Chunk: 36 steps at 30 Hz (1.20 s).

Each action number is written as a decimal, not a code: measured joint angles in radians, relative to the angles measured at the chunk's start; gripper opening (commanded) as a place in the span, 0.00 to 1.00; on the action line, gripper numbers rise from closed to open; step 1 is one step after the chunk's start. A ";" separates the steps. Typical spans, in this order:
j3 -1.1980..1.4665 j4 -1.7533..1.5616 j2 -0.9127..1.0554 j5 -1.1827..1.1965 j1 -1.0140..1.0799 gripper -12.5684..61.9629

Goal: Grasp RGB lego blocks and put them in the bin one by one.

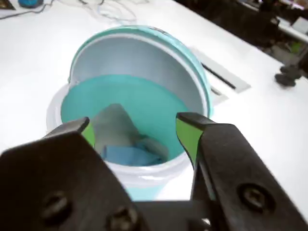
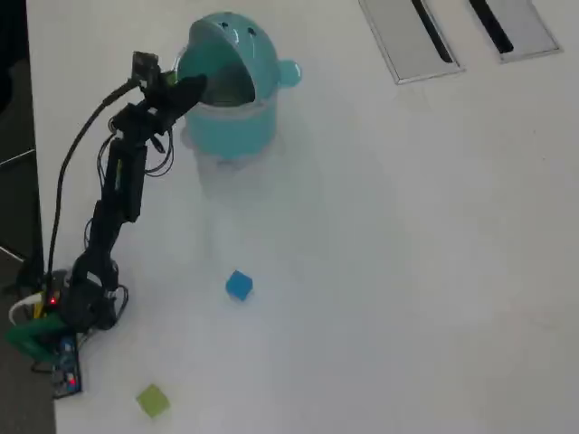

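Presently the hand [image 1: 137, 130] is held partly open and empty over the bin's [image 2: 226, 127] tipped lid, seemingly for a drop, while blue block [image 2: 239, 286] and yellow-green block [image 2: 153, 400] are left on the desk [image 2: 407, 271].

End effector [image 2: 192, 88] at teal bin's [image 2: 237, 127] mouth; blue cube [image 2: 239, 286], yellow-green cube [image 2: 153, 400] on table [image 2: 407, 253].

The bin [image 2: 233, 127] was light teal, its lid [image 2: 224, 38] marked with two dark dots. One cube [image 2: 239, 286] was blue and another [image 2: 153, 400] yellow-green. The table [image 2: 389, 271] was white, with flat grey slotted panels [image 2: 405, 41]. The gripper [image 1: 134, 132] was black with green pads [image 1: 186, 137].
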 measured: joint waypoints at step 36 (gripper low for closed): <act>-0.011 0.229 0.410 0.129 0.061 0.63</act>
